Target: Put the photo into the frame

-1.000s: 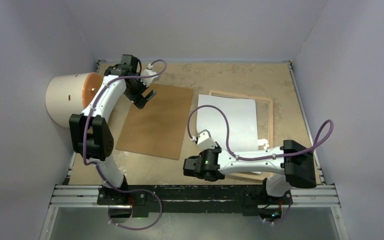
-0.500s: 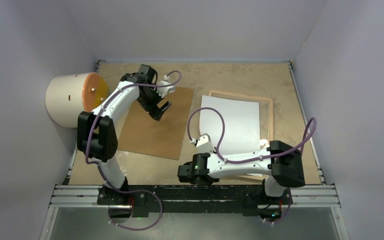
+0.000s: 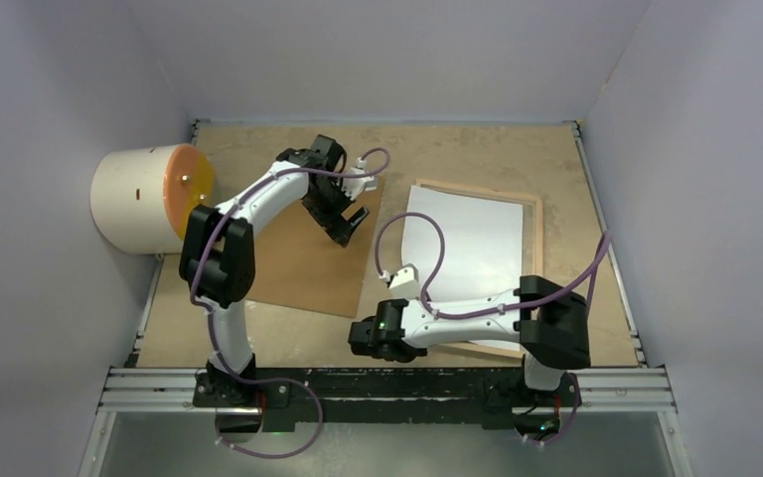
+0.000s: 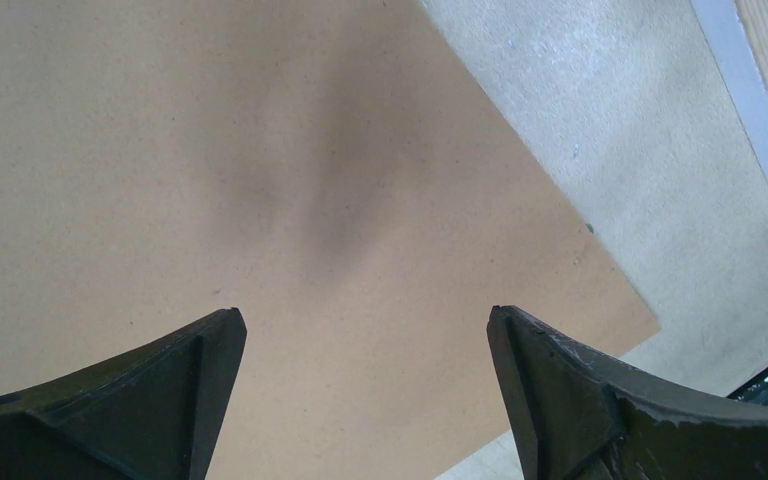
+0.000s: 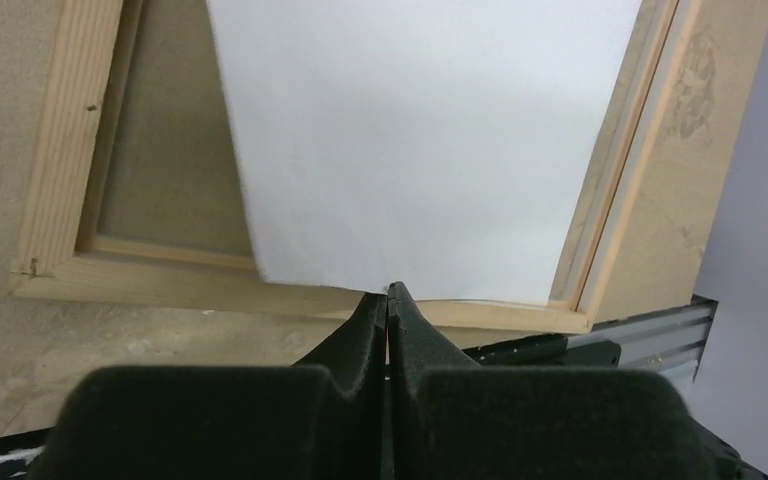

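The photo (image 3: 467, 248) lies white back up, askew on the frame (image 3: 536, 229), whose light wood back faces up at the right of the table. In the right wrist view the photo (image 5: 420, 130) covers most of the frame (image 5: 60, 150) and overhangs its near bar. My right gripper (image 5: 388, 292) is shut, its joined tips at the photo's near edge with nothing seen between them. From above, the right gripper (image 3: 363, 340) sits low by the frame's near-left corner. My left gripper (image 3: 346, 227) hangs open and empty over the brown backing board (image 3: 298, 268). The left wrist view shows the gripper (image 4: 360, 315) wide open.
A cream cylinder with an orange end (image 3: 144, 199) lies at the table's left edge. The backing board (image 4: 260, 150) fills the left wrist view, with its corner and bare table to the right. The black rail (image 3: 387, 383) runs along the near edge.
My left gripper has swung right across the backing board, from its far-left corner to its far-right part. The right gripper has turned a little, and the photo's far end has shifted right.
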`<action>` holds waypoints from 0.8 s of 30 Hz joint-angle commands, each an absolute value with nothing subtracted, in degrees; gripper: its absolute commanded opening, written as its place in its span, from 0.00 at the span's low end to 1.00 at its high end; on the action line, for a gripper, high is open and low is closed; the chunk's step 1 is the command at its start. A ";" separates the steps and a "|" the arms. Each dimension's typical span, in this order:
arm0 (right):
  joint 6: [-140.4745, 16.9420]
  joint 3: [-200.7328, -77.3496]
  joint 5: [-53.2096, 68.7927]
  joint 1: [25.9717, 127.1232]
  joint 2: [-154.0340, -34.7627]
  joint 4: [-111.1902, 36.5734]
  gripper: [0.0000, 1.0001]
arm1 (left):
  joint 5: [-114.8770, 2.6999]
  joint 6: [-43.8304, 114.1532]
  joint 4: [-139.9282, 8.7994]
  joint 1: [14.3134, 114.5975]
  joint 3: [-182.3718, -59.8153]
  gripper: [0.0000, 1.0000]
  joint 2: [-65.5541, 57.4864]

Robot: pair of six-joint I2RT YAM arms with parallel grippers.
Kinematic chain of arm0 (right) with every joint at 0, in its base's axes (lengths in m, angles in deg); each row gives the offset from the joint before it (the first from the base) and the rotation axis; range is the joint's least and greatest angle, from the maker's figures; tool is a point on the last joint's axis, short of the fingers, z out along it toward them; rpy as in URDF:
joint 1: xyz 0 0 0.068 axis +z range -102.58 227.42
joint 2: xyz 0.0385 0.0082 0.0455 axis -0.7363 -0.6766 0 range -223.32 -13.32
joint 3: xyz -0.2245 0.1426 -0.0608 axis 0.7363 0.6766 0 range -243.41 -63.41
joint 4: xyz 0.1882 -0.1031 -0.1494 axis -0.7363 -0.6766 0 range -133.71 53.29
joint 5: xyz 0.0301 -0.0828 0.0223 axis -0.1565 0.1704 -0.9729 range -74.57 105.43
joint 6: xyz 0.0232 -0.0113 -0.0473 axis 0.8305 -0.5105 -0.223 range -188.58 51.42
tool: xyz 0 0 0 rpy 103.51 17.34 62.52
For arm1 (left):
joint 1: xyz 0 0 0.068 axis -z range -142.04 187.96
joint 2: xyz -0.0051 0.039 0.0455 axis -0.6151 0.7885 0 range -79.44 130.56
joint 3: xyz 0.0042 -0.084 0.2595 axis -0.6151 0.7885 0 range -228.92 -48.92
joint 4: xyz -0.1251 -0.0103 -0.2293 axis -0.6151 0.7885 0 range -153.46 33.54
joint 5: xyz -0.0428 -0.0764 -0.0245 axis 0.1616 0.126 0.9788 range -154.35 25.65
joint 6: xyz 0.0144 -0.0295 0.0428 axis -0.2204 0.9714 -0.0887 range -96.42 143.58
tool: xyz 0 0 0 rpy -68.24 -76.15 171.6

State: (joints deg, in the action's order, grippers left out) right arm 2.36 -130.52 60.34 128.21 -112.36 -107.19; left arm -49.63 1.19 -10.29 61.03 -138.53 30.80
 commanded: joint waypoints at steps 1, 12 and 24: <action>3.13 -129.49 60.82 126.24 -110.87 -107.08 0.00 | -48.22 2.39 -11.17 61.42 -141.96 0.99 31.91; -4.81 -125.33 61.82 121.89 -106.55 -103.79 0.00 | -49.48 1.33 -11.49 61.51 -141.83 0.99 32.01; -6.53 -121.33 51.89 120.48 -100.31 -91.43 0.47 | -49.14 1.21 -12.02 62.58 -142.11 0.99 33.88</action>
